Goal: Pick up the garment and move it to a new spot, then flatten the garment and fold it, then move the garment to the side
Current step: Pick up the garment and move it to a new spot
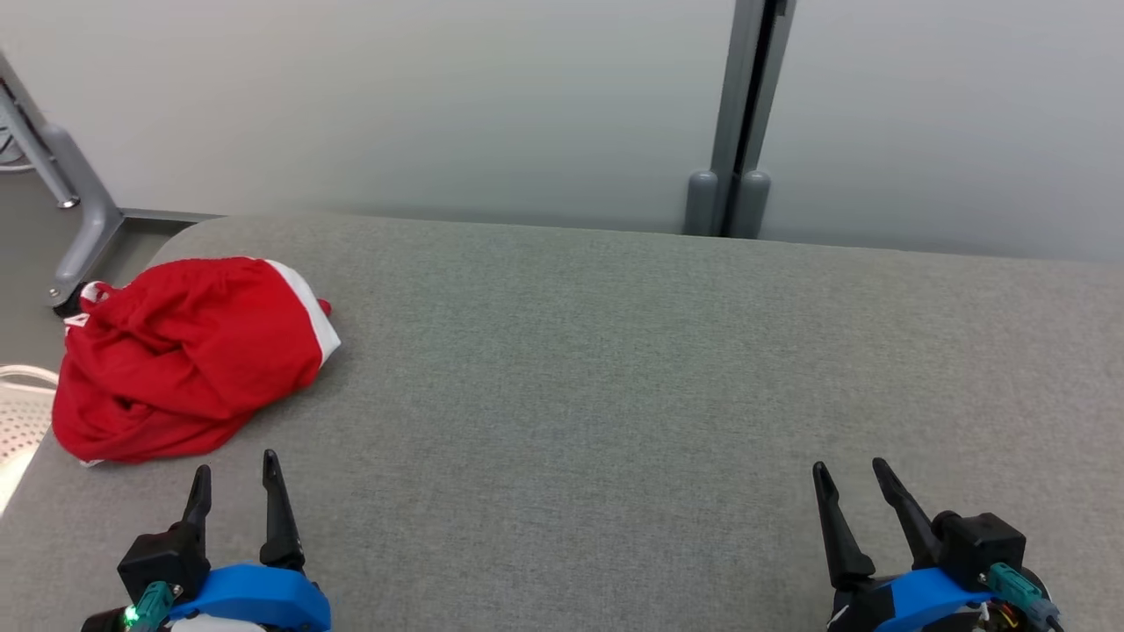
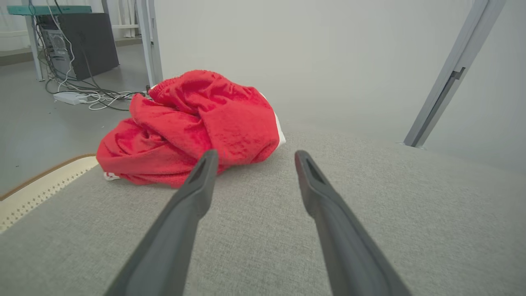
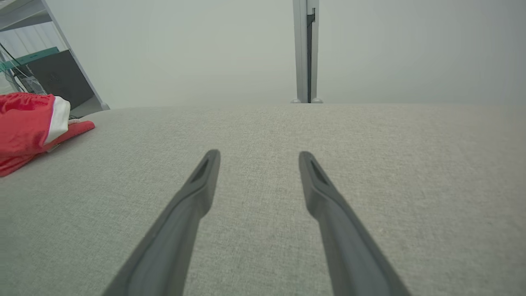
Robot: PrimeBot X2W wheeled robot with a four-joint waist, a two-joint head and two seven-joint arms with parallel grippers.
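At the near edge, left: our left gripper [image 1: 237,463] sits low over the worktop [image 1: 615,369], its jaws spread wide with nothing between them. It is aimed at the garment [image 1: 184,360], and we judge it ready for the pickup.
Near edge, right: our right gripper [image 1: 850,465] is just as wide apart and empty, over bare fabric well apart from the garment. We judge that it is waiting.
Worktop: grey and fabric-covered, bare through the middle and right. That leaves us room for a new spot.
Garment: red with white trim, bunched in a heap by the far left corner, just ahead of the left gripper and not yet lifted.
Hidden: the crumpling hides its shape, so we cannot tell shorts from shirt or find its hems. Its left side may overhang the left edge.
Left edge: a pale perforated object [image 1: 18,412] is cut off by the frame, and we cannot name it.
Far edge: a grey post [image 1: 742,114] stands against the wall [image 1: 439,105], its top cut off.
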